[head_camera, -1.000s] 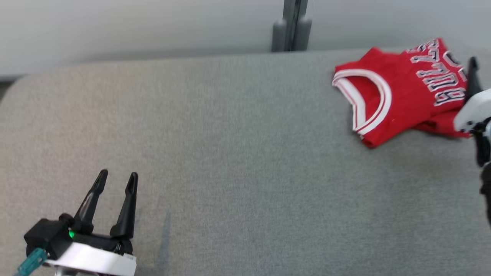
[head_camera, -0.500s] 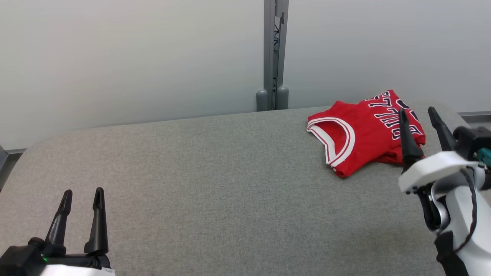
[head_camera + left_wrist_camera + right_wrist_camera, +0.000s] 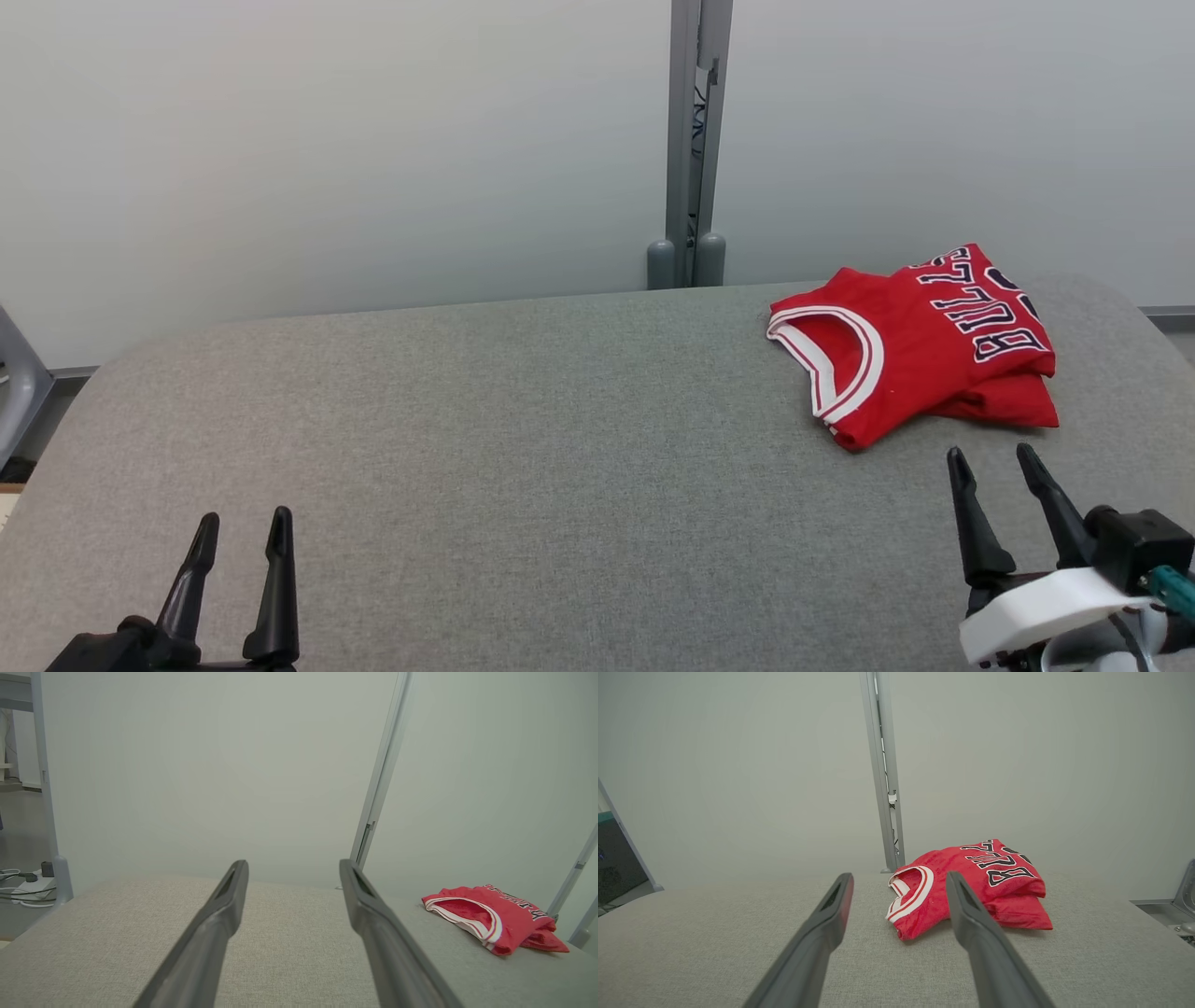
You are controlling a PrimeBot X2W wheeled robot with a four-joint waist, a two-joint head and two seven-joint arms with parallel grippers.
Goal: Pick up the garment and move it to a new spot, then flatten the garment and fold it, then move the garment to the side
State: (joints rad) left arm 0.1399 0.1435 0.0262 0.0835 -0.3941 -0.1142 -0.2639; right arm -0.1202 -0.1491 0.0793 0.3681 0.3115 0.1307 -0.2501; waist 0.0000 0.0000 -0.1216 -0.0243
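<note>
Garment point(image 3: 920, 359) lay folded ahead of right gripper point(image 3: 990, 453), well right of left gripper point(image 3: 245, 515); lettering point(image 3: 990, 313) partly hidden, possibly "BULLS". Both grippers stood spread, empty, bases cut off.

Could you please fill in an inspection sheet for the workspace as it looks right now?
Surface: grey fabric table, rounded corners, no stains visible.
Job's things: red jersey, folded, lying at the far right of the table, lettering on top, white-trimmed neckline towards the left.
Clutter: nothing seen.
Grippers: left pincer open, holding nothing, over the near left; right pincer open, holding nothing, on the near side of the jersey and apart from it.
Cables: cables on the floor beyond the table's left end, in the left wrist view.
Surroundings: pale wall behind the table, with a grey post standing against it.
</note>
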